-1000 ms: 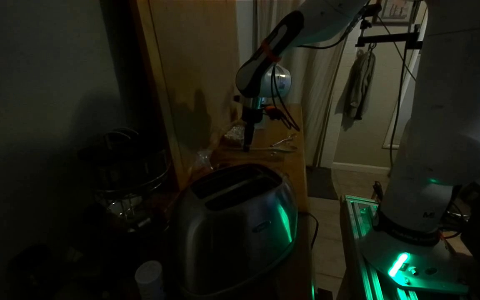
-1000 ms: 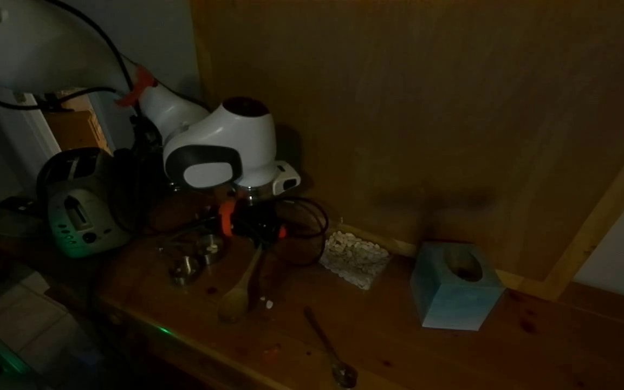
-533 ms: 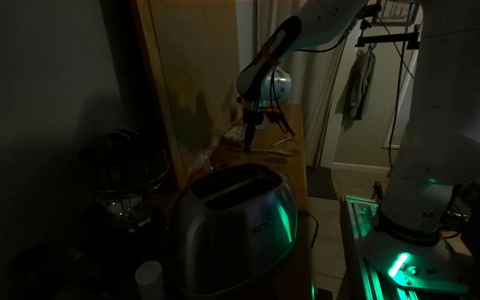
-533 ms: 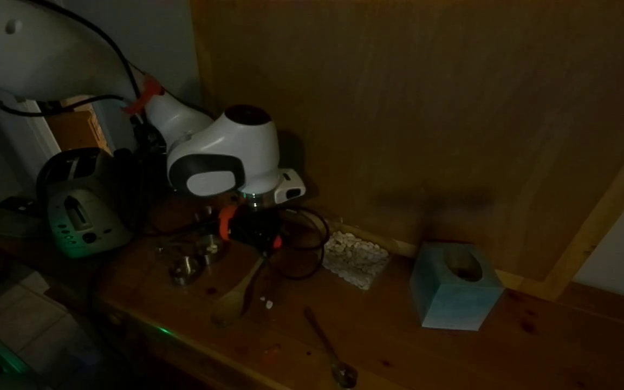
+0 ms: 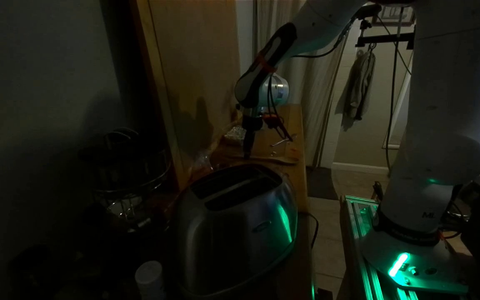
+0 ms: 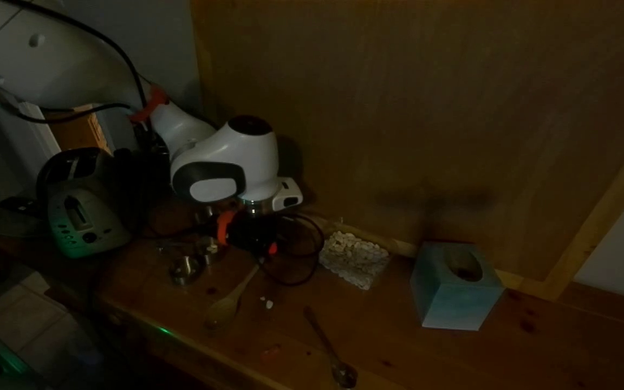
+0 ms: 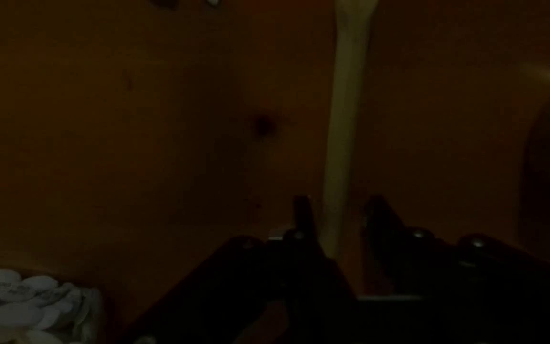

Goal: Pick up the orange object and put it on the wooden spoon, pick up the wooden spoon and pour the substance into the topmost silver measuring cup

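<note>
Gripper (image 7: pixel 338 203) straddles the handle of a wooden spoon (image 7: pixel 344 119), its fingers moderately parted, a gap showing on either side at the tips. The spoon lies on a wooden table (image 6: pixel 453 360), bowl toward the robot-side edge, near metal cups (image 6: pixel 183 275). An orange shape (image 6: pixel 271 352), too dim to identify, shows near that edge.

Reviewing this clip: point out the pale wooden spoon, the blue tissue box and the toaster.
Pale wooden spoon (image 7: pixel 344 119): wrist view, on its handle.
Blue tissue box (image 6: pixel 457 299): in an exterior view, on its front face.
Toaster (image 5: pixel 236 233): in an exterior view, on its metal side.
</note>
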Tool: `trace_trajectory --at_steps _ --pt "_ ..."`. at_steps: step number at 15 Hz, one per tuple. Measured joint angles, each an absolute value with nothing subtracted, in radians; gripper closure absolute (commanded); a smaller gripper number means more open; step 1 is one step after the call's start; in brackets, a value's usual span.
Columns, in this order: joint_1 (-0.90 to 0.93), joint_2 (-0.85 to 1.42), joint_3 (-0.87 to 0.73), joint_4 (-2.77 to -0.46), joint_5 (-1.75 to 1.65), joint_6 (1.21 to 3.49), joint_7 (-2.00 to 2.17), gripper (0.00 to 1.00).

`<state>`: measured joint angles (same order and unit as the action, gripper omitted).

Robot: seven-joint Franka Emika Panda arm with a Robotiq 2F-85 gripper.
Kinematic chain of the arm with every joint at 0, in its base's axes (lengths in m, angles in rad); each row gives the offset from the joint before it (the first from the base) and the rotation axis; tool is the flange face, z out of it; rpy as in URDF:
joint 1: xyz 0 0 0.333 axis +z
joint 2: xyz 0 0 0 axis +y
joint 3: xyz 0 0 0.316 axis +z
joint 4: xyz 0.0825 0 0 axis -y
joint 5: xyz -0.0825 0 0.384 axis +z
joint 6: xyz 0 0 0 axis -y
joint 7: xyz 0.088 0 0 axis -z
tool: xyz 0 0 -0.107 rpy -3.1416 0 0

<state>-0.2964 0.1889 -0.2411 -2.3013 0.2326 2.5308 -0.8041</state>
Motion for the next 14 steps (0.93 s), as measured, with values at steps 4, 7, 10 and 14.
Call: trace_trajectory --at_steps 4,7,10,14 --pt "-0.295 0.182 -0.231 -2.300 0.221 2.533 -0.782 0.04" --pt "-0.281 0.139 -0.230 -2.300 0.103 2.502 -0.723 0.00" --pt "-0.257 0.053 -0.229 -2.301 -0.056 2.403 -0.633 0.00" --pt "-0.239 -0.039 -0.223 -2.306 -0.128 2.327 -0.592 0.00"
